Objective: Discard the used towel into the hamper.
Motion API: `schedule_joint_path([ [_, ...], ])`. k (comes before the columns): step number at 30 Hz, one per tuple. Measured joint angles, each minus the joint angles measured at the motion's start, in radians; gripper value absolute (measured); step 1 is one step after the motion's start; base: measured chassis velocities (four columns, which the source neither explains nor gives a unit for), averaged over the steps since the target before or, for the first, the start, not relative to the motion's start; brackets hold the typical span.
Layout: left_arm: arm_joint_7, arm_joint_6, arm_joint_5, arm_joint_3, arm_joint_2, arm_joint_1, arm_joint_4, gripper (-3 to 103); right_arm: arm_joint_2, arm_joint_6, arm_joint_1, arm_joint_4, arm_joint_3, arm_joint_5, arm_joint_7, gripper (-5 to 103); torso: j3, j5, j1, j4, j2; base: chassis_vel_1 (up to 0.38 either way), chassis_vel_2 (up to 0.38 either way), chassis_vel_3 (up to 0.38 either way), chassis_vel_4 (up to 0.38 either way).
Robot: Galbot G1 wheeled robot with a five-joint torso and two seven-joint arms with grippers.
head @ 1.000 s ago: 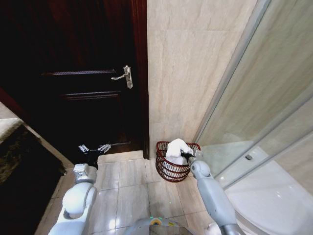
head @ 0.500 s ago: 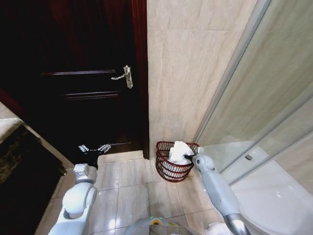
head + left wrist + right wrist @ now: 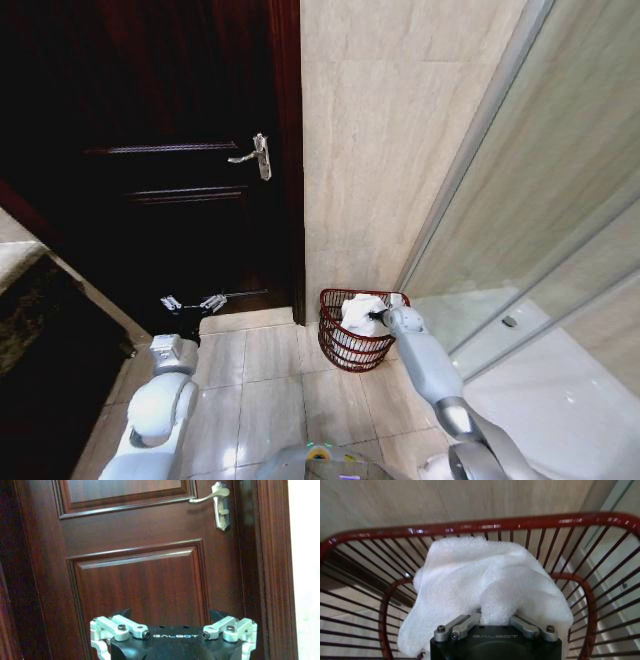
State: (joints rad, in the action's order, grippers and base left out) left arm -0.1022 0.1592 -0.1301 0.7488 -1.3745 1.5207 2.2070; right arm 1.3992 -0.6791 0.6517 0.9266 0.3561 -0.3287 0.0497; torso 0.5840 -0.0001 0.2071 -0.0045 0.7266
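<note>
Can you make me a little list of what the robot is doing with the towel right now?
Place: tiled bathroom floor, between a dark wooden door and a glass shower wall
Towel: fluffy white cloth towel, inside the basket
Hamper: round dark red wire hamper, against the beige wall
Right gripper: above the hamper, fingers pinched on the towel
Left gripper: parked low, facing the door, open
</note>
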Motion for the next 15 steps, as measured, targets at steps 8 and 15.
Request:
schedule_joint_path([
  [8,0.000,0.000,0.000,0.000,0.000,0.000,0.000,100,0.024,0.089,-0.012,-0.112,0.007,0.061,0.015,5,0.000,0.0000,0.000,-0.0002,0.000,0.000,0.000,0.000,0.000],
  [15,0.000,0.000,0.000,0.000,0.000,0.000,0.000,100,0.034,0.106,0.003,-0.079,0.014,0.071,0.013,8,0.000,0.0002,0.000,0.0000,0.000,0.000,0.000,0.000,0.000],
])
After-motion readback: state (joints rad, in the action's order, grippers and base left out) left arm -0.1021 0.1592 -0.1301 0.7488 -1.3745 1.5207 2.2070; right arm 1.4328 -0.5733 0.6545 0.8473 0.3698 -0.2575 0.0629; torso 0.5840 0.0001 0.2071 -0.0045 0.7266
